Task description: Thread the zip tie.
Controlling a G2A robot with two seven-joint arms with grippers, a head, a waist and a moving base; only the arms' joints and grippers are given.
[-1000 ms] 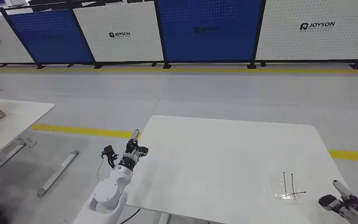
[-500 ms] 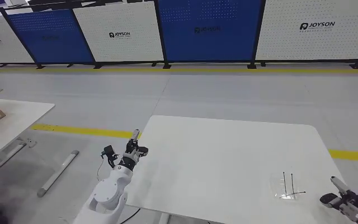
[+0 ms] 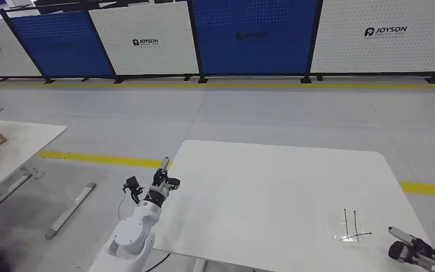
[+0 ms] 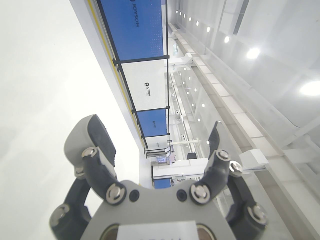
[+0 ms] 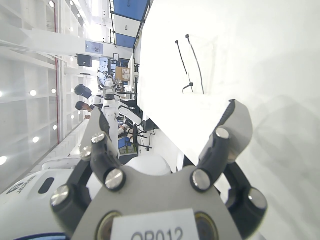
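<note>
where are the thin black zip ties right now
In the top view, the thin black zip ties lie by the white table's near right corner, close to the right gripper.

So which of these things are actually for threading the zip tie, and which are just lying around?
For the job: zip ties, lying on the white table near the right gripper; left gripper at the opposite edge; both open, empty.
Just around: blue and white pegboard panels, second table, bar on the floor.
</note>
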